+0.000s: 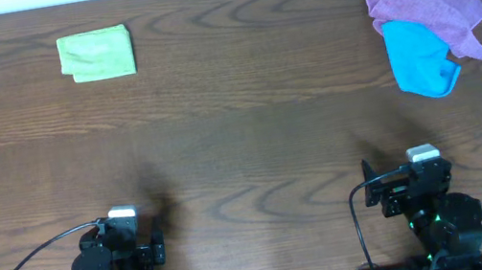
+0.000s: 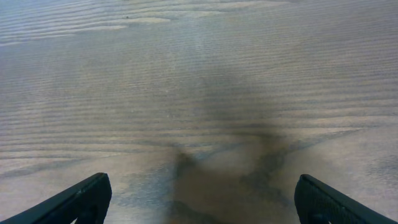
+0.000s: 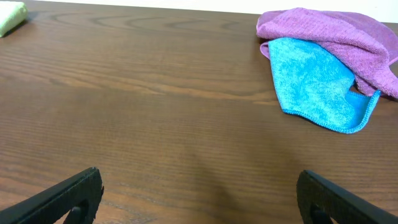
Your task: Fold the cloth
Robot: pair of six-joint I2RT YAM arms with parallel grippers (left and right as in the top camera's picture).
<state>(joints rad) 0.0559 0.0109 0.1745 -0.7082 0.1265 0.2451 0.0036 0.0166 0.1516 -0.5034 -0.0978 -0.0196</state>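
A folded green cloth [image 1: 96,54] lies at the far left of the table; its corner shows in the right wrist view [image 3: 11,17]. A crumpled purple cloth [image 1: 429,3] lies at the far right, partly over a blue cloth [image 1: 418,58]. Both also show in the right wrist view, purple [image 3: 329,28] over blue [image 3: 314,81]. My left gripper [image 2: 202,202] is open and empty over bare wood near the front edge [image 1: 128,245]. My right gripper [image 3: 199,199] is open and empty near the front edge [image 1: 419,186], well short of the cloths.
The wooden table [image 1: 243,144] spans the whole view. Black cables loop beside both arm bases at the front edge. A pale wall strip runs along the far edge.
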